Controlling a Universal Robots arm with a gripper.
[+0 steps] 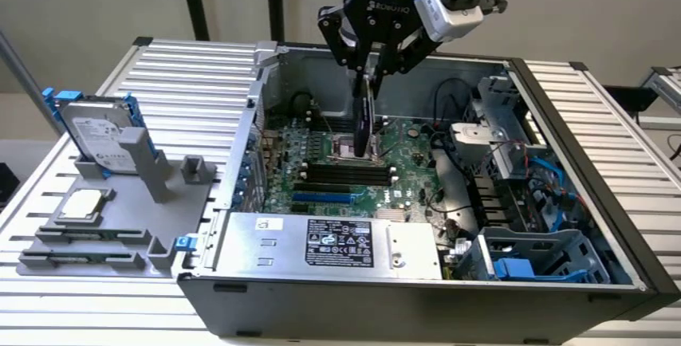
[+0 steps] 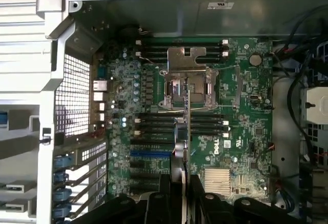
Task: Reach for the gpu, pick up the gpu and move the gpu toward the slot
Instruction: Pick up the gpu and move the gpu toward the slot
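Note:
My gripper [image 1: 372, 71] hangs over the open computer case, shut on the gpu [image 1: 368, 119]. The card is held upright and seen edge-on as a thin dark strip reaching down toward the green motherboard [image 1: 410, 172]. In the wrist view the gpu [image 2: 187, 126] runs as a narrow vertical edge from between my fingers [image 2: 163, 196], past the memory slots to the processor socket [image 2: 187, 86]. A blue expansion slot [image 2: 151, 153] lies on the board just beside the card's edge; the same blue slot [image 1: 319, 199] is below and toward the exterior view's left of the card.
A grey fixture [image 1: 117, 238] at the exterior view's left carries a silver hard drive with blue rails [image 1: 101, 135] and a small square processor chip [image 1: 83, 205]. Inside the case are the power supply [image 1: 330, 242], a drive cage [image 1: 532, 254] and cables [image 1: 452, 171].

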